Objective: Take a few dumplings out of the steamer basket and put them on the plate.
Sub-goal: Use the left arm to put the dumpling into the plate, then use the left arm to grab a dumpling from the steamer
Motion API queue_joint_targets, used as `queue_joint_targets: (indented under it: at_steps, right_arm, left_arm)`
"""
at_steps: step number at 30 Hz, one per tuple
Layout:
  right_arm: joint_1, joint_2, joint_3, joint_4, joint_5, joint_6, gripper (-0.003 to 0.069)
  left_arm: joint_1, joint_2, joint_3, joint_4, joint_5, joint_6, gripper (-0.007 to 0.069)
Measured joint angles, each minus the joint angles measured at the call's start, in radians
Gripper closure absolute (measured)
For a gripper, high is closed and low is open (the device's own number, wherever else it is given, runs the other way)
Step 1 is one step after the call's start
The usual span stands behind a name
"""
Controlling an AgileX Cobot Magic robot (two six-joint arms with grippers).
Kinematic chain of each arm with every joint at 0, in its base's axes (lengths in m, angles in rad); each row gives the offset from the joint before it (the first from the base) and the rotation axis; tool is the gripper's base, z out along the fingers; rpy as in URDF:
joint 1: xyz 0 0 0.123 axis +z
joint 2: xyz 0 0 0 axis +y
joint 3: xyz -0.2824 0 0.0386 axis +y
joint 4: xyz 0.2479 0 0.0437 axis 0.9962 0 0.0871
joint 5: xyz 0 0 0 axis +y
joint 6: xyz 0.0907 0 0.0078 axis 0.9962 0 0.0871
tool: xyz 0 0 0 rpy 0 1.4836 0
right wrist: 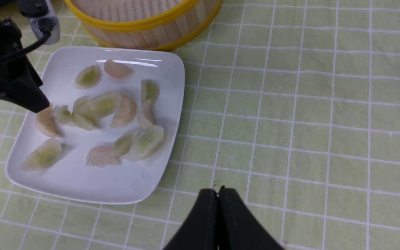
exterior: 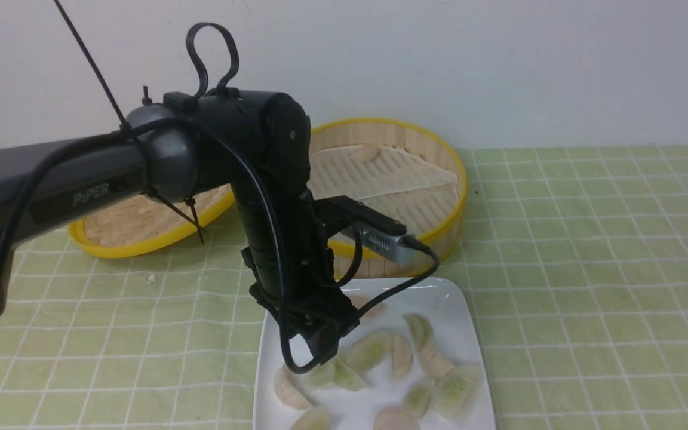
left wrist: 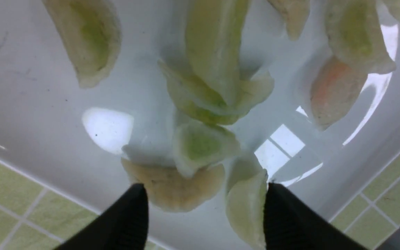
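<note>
The white square plate [exterior: 451,304] holds several dumplings [exterior: 368,351], pale green, beige and pinkish. My left gripper [exterior: 320,352] hangs low over the plate's left side, open and holding nothing. In the left wrist view [left wrist: 205,194] its jaws stand wide apart, with a beige dumpling [left wrist: 172,189] and a pale green dumpling [left wrist: 247,205] lying on the plate [left wrist: 47,121] between them. The green one lies against one fingertip [left wrist: 283,215]. The steamer basket [exterior: 457,173] stands behind the plate, its whitish liner [exterior: 380,173] showing. My right gripper [right wrist: 218,190] is shut and empty above the tablecloth, to the right of the plate [right wrist: 116,184].
The shallow woven lid [exterior: 135,227] lies at the back left, partly behind my left arm. A green checked cloth [exterior: 589,269] covers the table. The left arm's camera and cable [exterior: 380,239] hang over the basket's front rim.
</note>
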Motion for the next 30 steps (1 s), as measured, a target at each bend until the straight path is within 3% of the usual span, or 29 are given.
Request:
queue_joint_targets:
  at_steps: [3, 6, 7, 8, 10, 13, 19, 25, 30]
  right_arm:
    - [0.000, 0.000, 0.000, 0.000, -0.002, -0.001, 0.0673]
    - [0.000, 0.000, 0.000, 0.000, -0.011, -0.002, 0.0673]
    - [0.000, 0.000, 0.000, 0.000, -0.012, -0.002, 0.0673]
    - [0.000, 0.000, 0.000, 0.000, -0.015, -0.002, 0.0673]
    - [0.000, 0.000, 0.000, 0.000, -0.016, -0.002, 0.0673]
    - [0.000, 0.000, 0.000, 0.003, -0.016, -0.002, 0.0673]
    - [0.000, 0.000, 0.000, 0.012, -0.016, -0.002, 0.0673]
    - [0.000, 0.000, 0.000, 0.047, -0.009, -0.002, 0.0673]
    - [0.000, 0.000, 0.000, 0.058, -0.001, -0.002, 0.0673]
  left_arm:
    - [0.000, 0.002, -0.021, 0.021, -0.017, -0.003, 0.0143]
    - [0.001, 0.004, -0.098, 0.076, -0.017, -0.031, 0.0204]
    - [0.001, 0.004, -0.115, 0.086, -0.016, -0.037, 0.0236]
    - [0.008, 0.004, -0.196, 0.117, -0.017, -0.067, 0.0354]
    - [0.023, 0.004, -0.289, 0.125, -0.022, -0.089, 0.0517]
    - [0.050, 0.008, -0.403, 0.118, -0.039, -0.095, 0.0608]
    - [0.105, 0.082, -0.590, 0.054, -0.071, -0.011, 0.0624]
    - [0.173, 0.344, -0.853, -0.087, -0.105, 0.175, 0.0620]
    - [0.203, 0.531, -0.989, -0.144, -0.157, 0.220, 0.0620]
